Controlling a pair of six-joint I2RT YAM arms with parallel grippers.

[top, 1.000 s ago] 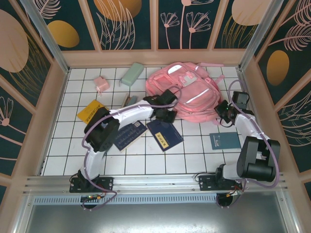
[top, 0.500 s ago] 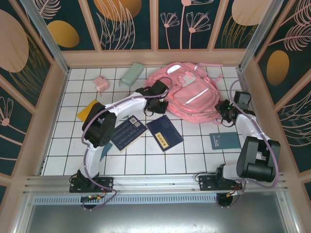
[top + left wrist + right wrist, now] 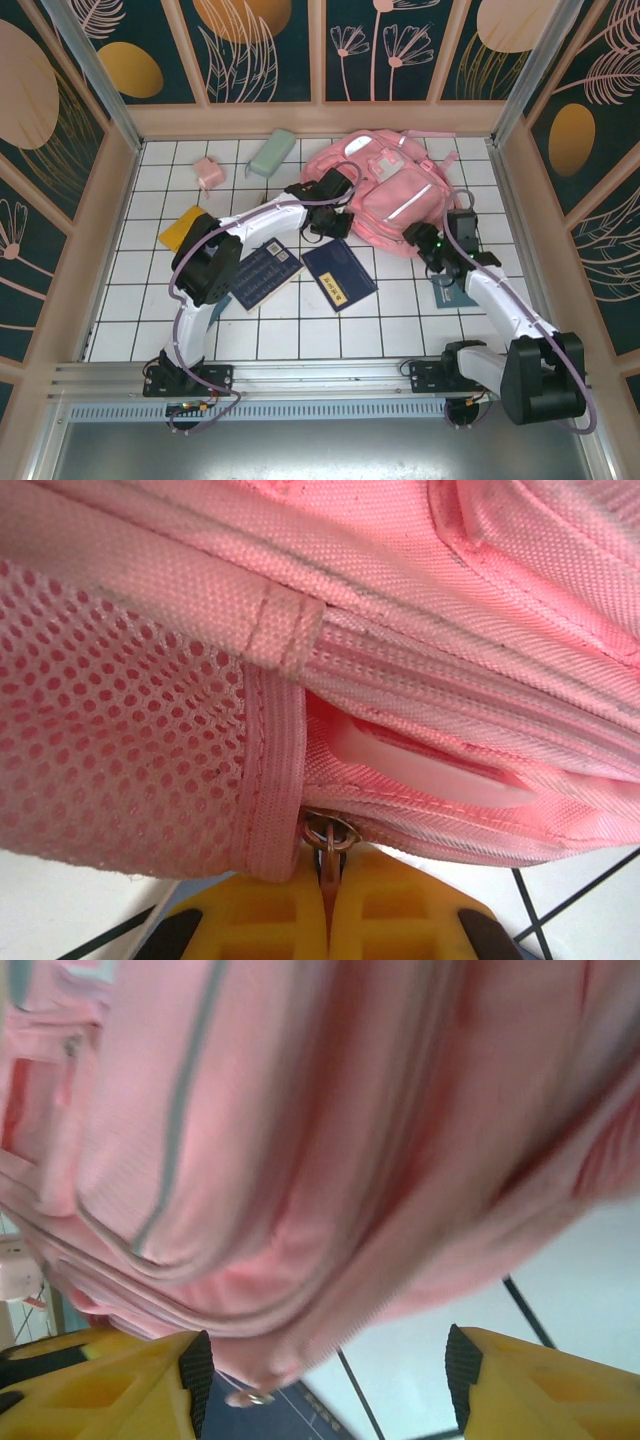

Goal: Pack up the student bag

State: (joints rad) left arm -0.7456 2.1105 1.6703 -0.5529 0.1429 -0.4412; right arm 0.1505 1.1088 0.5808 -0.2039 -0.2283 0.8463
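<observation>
On the tiled surface (image 3: 150, 300), the left end effector (image 3: 328, 910) clamps the zipper pull (image 3: 330, 834) of the backpack (image 3: 400, 190); the right end effector (image 3: 325, 1360) is spread apart.

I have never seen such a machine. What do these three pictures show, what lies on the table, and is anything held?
These are two robot arms bolted to a tiled table. One picture looks down from above; the other two come from a camera on each wrist, very close. On the table lie a pink backpack, two dark blue books, a yellow book, a small pink box and a pale green case. The left fingers are shut on the backpack's zipper pull. The right fingers are open beside the backpack, holding nothing.
</observation>
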